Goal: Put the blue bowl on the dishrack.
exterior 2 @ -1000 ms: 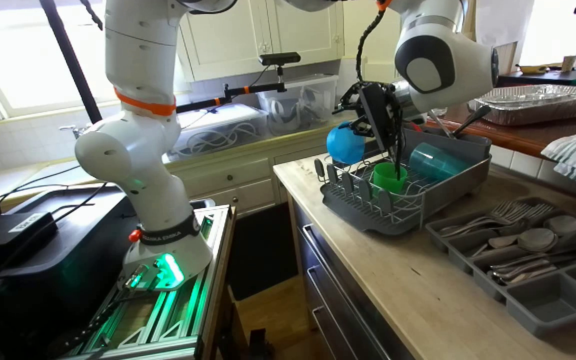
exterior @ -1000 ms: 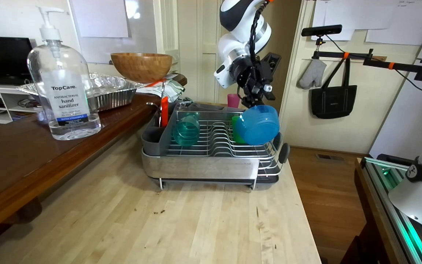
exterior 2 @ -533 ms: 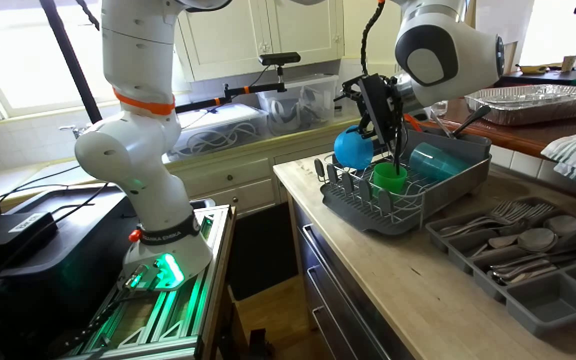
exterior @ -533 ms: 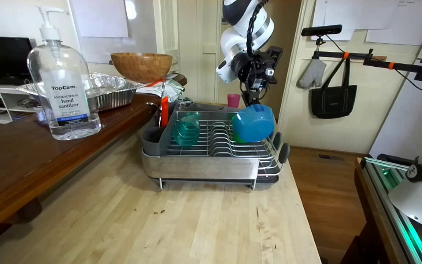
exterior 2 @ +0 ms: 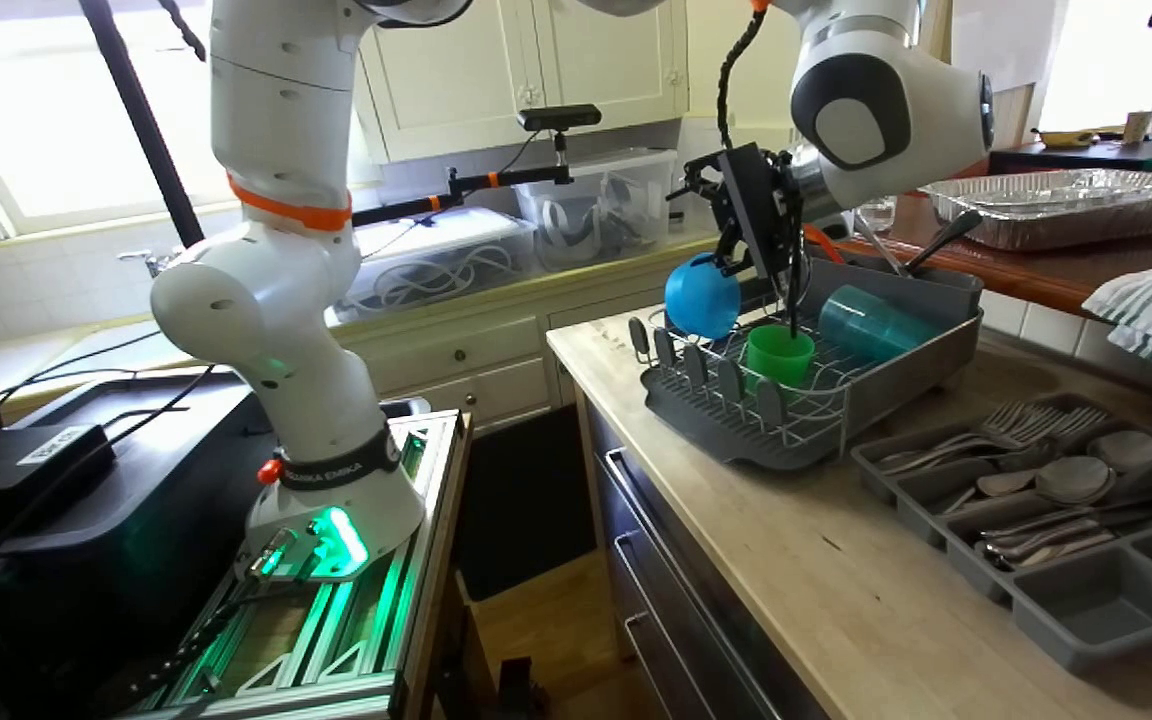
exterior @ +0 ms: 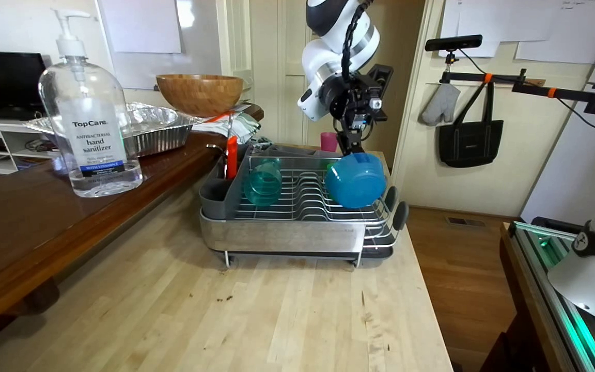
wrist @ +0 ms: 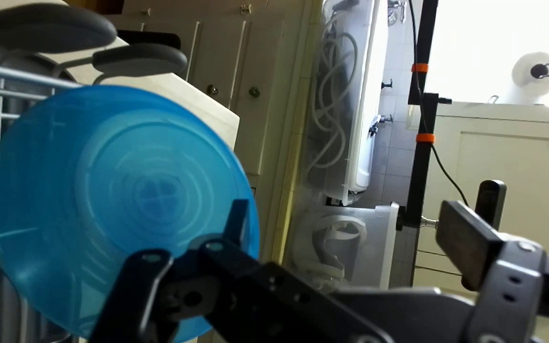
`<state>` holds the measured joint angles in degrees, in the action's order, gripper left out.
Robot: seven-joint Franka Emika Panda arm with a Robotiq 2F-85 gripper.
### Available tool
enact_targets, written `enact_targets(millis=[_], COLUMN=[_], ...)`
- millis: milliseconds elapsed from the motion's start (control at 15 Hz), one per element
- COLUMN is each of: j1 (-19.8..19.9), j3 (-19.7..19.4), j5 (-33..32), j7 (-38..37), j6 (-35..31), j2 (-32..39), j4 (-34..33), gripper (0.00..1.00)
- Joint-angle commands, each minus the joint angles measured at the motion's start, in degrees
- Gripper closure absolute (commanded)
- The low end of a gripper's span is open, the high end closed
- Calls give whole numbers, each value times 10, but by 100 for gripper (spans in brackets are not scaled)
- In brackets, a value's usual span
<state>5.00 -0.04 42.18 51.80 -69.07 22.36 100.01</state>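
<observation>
The round blue bowl [exterior: 357, 180] is tilted at the right-hand end of the dishrack [exterior: 282, 236] in an exterior view; its lower edge appears to meet the wires. The bowl [exterior 2: 702, 297] sits by the corner of the rack [exterior 2: 916, 388] in an exterior view. Above it my gripper [exterior 2: 762, 292] is spread wide. In the wrist view the bowl [wrist: 155, 190] fills the left, past the rack's wires [wrist: 17, 75]. One finger [wrist: 238, 220] overlaps the bowl near its edge; whether it touches is unclear. The opposite finger [wrist: 465, 233] stands far off, nothing between the two.
A green cup [exterior 2: 779, 355] stands in the rack beneath one finger, and a teal cup [exterior 2: 871, 325] lies beyond it. Behind the rack is a pink cup [exterior: 329, 141]. A grey cutlery tray [exterior 2: 1106, 600] lies on the counter. The utensil holder [exterior: 216, 199] edges the rack.
The bowl has shifted further over the rack and, in the last half second, sunk slightly. My gripper has spread its fingers and risen slightly.
</observation>
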Motion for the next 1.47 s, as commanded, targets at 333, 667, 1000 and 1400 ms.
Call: enact_targets(millis=[333, 667, 1000, 1400], j1=[10, 7, 15, 39], j3=[29, 22, 8, -16], j5=[-4, -14, -18, -19], j7=[63, 27, -7, 30], j6=[42, 39, 6, -60], j2=[112, 146, 114, 13], j4=[-111, -152, -133, -58], gripper=[0, 0, 0, 0])
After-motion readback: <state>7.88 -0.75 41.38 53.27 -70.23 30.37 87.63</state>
